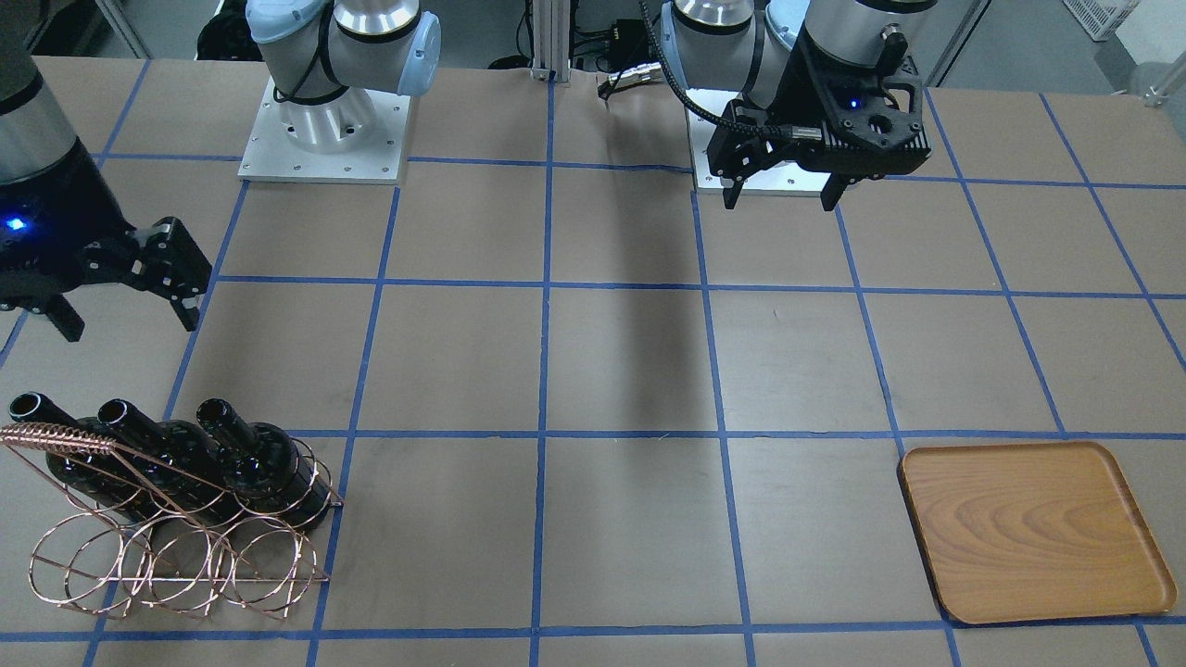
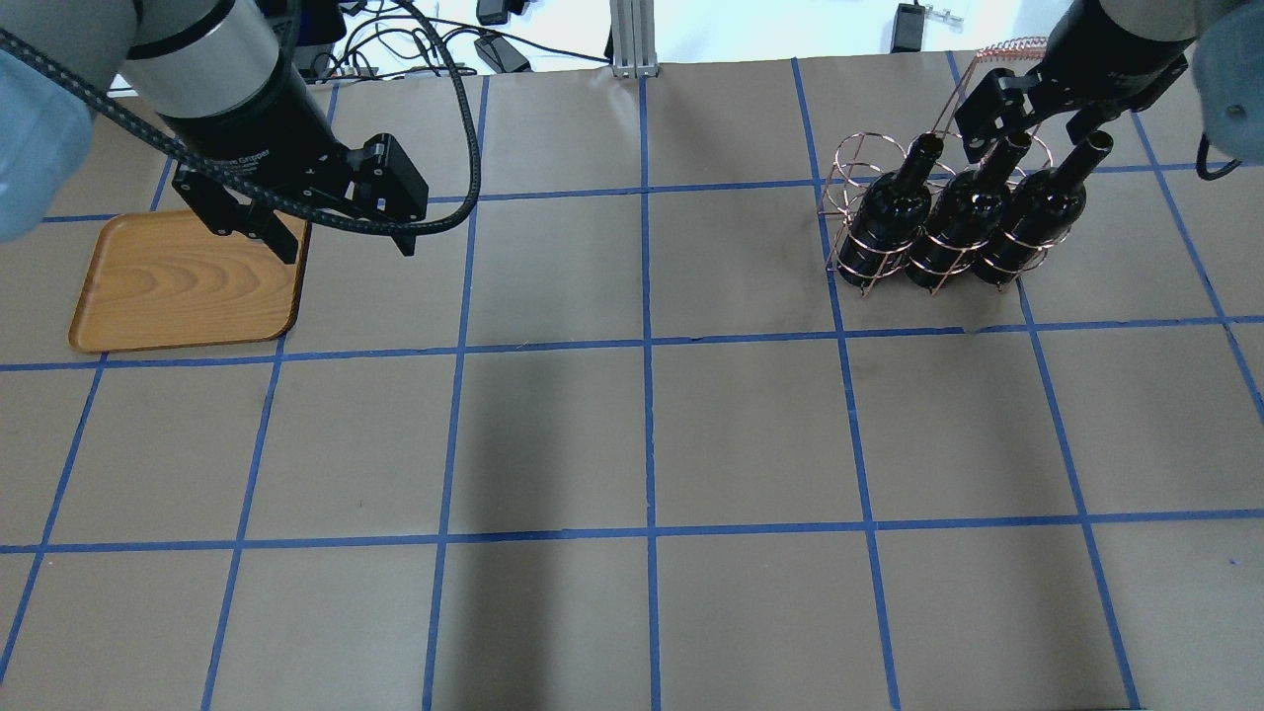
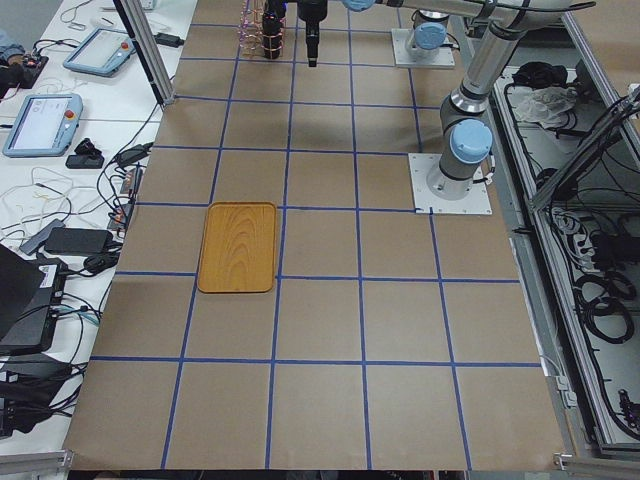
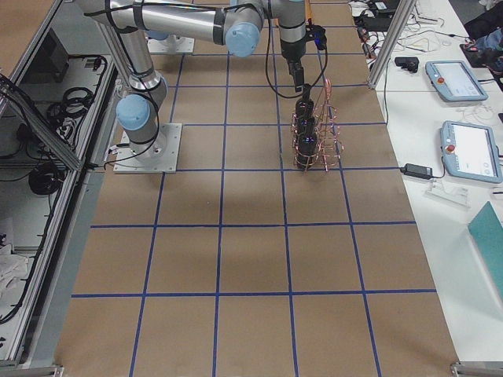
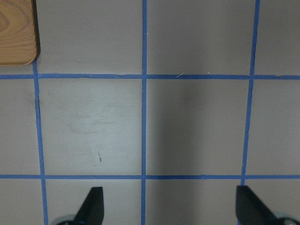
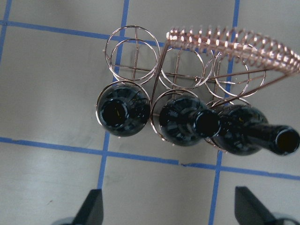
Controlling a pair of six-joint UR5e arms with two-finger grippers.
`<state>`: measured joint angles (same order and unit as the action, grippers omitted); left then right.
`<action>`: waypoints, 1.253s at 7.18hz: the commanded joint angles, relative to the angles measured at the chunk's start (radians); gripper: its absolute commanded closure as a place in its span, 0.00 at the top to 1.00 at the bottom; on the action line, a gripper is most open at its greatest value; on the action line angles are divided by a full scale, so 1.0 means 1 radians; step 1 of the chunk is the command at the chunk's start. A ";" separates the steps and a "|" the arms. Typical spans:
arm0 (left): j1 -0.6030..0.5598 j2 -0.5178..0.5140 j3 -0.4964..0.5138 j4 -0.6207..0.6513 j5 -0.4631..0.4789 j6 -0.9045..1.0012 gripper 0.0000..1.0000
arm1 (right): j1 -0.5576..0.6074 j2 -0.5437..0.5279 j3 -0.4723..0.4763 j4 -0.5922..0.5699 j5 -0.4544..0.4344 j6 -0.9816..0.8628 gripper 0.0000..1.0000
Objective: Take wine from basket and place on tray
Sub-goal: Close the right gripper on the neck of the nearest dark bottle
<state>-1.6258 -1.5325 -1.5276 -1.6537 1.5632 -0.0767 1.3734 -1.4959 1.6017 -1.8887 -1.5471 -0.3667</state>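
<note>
Three near-black wine bottles [image 2: 963, 212] stand side by side in the copper wire basket [image 2: 855, 158] at the far right of the overhead view. In the front view the bottles [image 1: 255, 459] and the basket [image 1: 185, 574] are at the lower left. My right gripper [image 2: 1027, 128] hovers open above the bottle necks. Its wrist view shows the bottle mouths [image 6: 124, 112] below its spread fingers [image 6: 93, 208]. My left gripper [image 2: 346, 247] is open and empty, above the table to the right of the wooden tray [image 2: 183, 281] and nearer the arm bases. The tray [image 1: 1028, 533] holds nothing.
The table is brown paper with a blue tape grid [image 2: 647, 341]. Both arm bases [image 1: 324, 130] stand at the robot's side of the table. A corner of the tray [image 5: 16, 33] shows in the left wrist view. Tablets and cables [image 3: 40, 120] lie beyond the table's far edge.
</note>
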 commanded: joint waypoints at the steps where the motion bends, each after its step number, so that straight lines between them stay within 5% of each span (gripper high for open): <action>1: 0.000 0.000 0.000 0.000 0.000 0.000 1.00 | -0.025 0.077 0.000 -0.095 0.001 -0.070 0.92; 9: 0.000 0.002 -0.002 -0.001 0.000 0.000 1.00 | -0.025 0.169 0.014 -0.124 -0.008 -0.072 0.78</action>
<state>-1.6260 -1.5322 -1.5288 -1.6540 1.5631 -0.0767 1.3478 -1.3335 1.6152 -2.0213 -1.5526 -0.4388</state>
